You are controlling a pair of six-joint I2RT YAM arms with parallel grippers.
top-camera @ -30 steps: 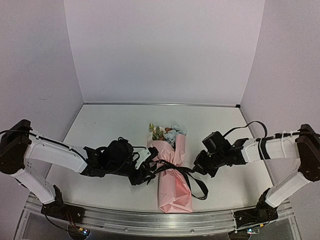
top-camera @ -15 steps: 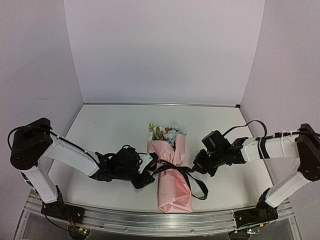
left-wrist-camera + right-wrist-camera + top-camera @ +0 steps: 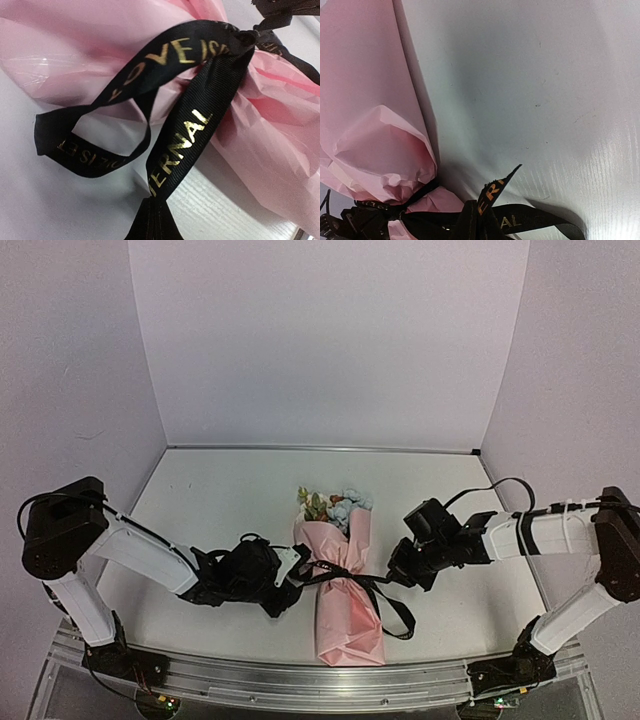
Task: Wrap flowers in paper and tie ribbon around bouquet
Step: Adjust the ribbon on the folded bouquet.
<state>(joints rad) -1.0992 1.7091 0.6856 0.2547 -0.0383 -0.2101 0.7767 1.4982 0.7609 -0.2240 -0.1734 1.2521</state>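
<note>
The bouquet (image 3: 347, 600) lies in the middle of the table, a cone of pink paper (image 3: 280, 130) with the flowers (image 3: 335, 506) poking out at its far end. The black ribbon (image 3: 352, 578) with gold lettering is knotted round its waist, and a loose loop (image 3: 402, 618) trails to the right. Left of the bouquet, my left gripper (image 3: 297, 576) is shut on a ribbon strand (image 3: 195, 115) that runs up to the knot. On the other side my right gripper (image 3: 398, 576) is shut on another ribbon strand (image 3: 492, 197), next to the paper (image 3: 365, 125).
The white table (image 3: 220, 500) is enclosed by pale walls at the back and both sides. A metal rail (image 3: 300, 678) runs along the near edge between the two arm bases.
The left arm rose at the elbow and its gripper closed on the ribbon strand beside the bouquet. The right arm and the bouquet have hardly moved.
</note>
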